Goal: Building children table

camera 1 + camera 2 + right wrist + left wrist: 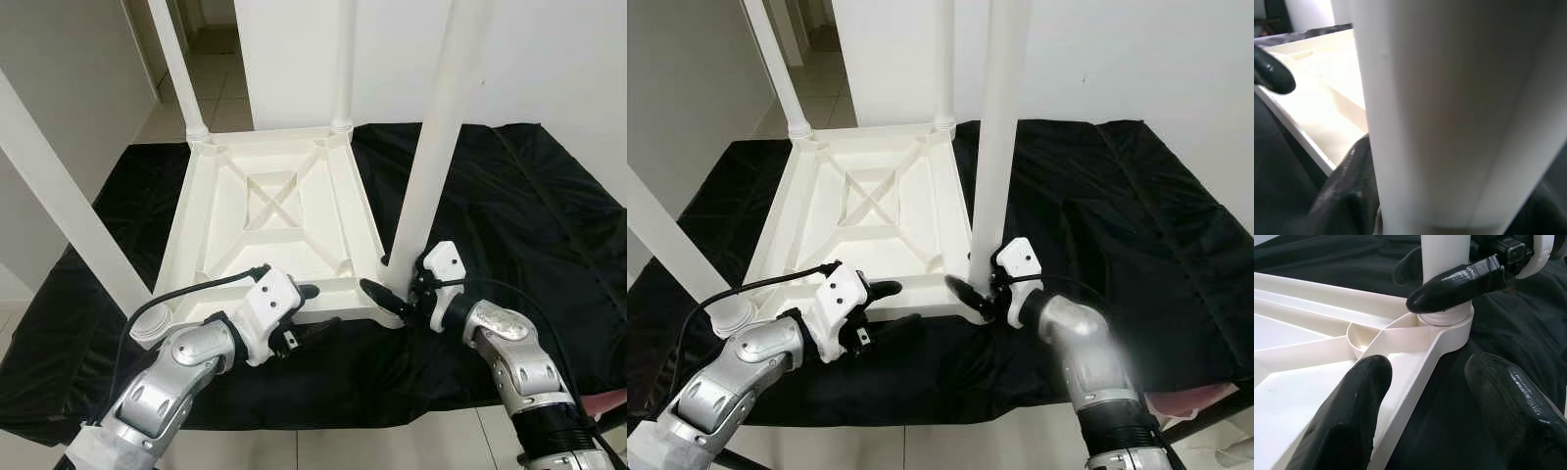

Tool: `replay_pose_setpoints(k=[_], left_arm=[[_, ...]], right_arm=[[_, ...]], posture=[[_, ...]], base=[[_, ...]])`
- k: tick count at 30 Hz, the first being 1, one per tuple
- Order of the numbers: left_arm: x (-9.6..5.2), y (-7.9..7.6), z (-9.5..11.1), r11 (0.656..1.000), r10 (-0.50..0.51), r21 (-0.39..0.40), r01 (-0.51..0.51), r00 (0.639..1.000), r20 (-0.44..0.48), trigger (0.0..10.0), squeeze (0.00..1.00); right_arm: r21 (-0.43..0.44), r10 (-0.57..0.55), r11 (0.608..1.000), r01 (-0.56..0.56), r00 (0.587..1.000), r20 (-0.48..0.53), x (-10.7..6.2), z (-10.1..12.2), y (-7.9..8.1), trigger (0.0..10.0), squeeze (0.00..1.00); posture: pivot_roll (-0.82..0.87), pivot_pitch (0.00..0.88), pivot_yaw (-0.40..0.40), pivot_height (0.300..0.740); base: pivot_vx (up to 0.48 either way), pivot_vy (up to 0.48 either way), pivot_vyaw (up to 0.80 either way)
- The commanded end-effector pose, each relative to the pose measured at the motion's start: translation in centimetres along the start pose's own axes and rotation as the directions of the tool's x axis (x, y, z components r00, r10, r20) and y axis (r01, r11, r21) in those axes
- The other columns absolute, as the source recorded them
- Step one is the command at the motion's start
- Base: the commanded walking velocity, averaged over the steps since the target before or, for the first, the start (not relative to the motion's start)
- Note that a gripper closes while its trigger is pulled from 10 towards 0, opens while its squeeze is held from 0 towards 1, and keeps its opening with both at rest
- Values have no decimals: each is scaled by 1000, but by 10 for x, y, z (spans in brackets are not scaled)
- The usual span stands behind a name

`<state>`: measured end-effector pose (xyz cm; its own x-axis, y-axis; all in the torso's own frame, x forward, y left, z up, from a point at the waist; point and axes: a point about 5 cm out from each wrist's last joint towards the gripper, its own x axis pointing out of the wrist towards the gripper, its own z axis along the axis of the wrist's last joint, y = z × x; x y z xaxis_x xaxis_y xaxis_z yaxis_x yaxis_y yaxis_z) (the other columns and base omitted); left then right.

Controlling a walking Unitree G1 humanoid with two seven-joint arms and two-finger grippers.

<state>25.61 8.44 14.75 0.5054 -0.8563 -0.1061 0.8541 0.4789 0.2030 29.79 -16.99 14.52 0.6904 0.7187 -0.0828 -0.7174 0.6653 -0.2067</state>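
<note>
Four legs stood in the upturned white tabletop (265, 211), near-right leg (436, 147) pinched by right gripper (397, 294), left gripper (312, 313) spread astride near rim, final seating seemingly left.

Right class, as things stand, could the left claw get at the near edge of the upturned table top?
Probably yes. The left claw hangs open right at the table top's near edge, one finger over the rim, nothing between. The right claw is busy at the corner leg.
</note>
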Motion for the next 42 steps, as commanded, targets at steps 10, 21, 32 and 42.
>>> replay_pose_setpoints(k=[10, 21, 32, 42], left_arm=[[-5, -3, -5, 998, -66, 6, 66, 997, -28, 10000, 0], [-9, 0, -8, 999, -42, 12, 42, 998, -41, 10000, 0], [-9, 7, -9, 1000, 2, 30, 0, 999, -49, 10000, 0], [-8, 11, -9, 999, 24, 38, -21, 998, -61, 10000, 0]], right_arm=[[41, -12, 999, 12, 1000, 6, -5, -8, 5, 10000, 0], [66, -240, 969, 239, 971, 8, -14, -8, 14, 10000, 0], [118, -403, 909, 399, 915, 16, -14, 0, 39, 10000, 0], [201, -742, 631, 749, 659, -126, -3, -8, 49, 10000, 0]], posture=[[-61, 23, 50, 740], [-71, 38, 52, 740], [-87, 49, 73, 740], [-75, 49, 87, 740]], base=[[0, 0, 0], [0, 0, 0], [0, 0, 0], [0, 0, 0]])
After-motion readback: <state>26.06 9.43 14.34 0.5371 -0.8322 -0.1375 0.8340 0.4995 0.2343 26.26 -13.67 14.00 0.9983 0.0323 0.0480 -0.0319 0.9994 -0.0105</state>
